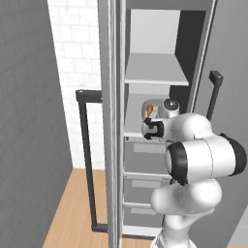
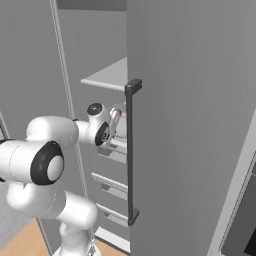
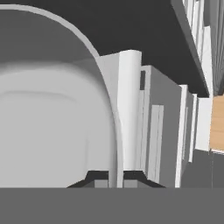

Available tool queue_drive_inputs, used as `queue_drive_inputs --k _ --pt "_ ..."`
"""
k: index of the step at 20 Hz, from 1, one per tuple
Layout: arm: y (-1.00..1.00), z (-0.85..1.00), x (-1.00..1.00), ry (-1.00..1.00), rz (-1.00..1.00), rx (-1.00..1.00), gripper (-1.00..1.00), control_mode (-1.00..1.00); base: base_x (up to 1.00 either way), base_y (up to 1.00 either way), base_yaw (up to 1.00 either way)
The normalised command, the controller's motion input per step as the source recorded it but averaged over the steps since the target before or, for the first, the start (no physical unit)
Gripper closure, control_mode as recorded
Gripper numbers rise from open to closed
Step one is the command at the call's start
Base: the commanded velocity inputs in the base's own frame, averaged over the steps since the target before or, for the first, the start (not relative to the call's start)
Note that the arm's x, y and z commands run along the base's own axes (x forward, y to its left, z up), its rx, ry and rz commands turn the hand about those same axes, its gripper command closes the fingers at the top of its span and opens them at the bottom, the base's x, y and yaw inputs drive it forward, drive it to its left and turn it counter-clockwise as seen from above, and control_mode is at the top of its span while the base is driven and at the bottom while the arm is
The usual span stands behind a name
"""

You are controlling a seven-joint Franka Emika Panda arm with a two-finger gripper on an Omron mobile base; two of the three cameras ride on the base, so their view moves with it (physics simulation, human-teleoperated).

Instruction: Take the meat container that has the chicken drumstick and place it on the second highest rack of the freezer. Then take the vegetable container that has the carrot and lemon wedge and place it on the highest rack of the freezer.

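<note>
Gripper (image 3: 109, 178) was clamped on the thin curved rim of a smooth pale container (image 3: 52, 109), frame centre, inside the matte grey freezer (image 1: 155, 72); orange-brown drumstick (image 1: 149, 109) visible

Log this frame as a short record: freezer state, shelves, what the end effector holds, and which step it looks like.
freezer: open, pale interior, drawers below
highest rack: bare
end effector: fingers closed on the rim of a pale container
container position: at the lower shelf
contents: small orange piece visible above the wrist; identity unclear
likely step: first container going onto the second highest rack
</note>
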Motion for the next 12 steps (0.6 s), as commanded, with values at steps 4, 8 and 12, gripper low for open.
queue_drive_inputs --k 4,8,12 --pt "0.00 -0.23 0.41 0.00 0.00 0.00 1.00 -1.00 0.00 0.00 0.00" --pt "0.00 -0.24 0.39 -0.02 0.00 0.00 1.00 -1.00 0.00 0.00 0.00" --pt "0.00 -0.26 0.33 -0.04 0.00 0.00 1.00 -1.00 0.00 0.00 0.00"
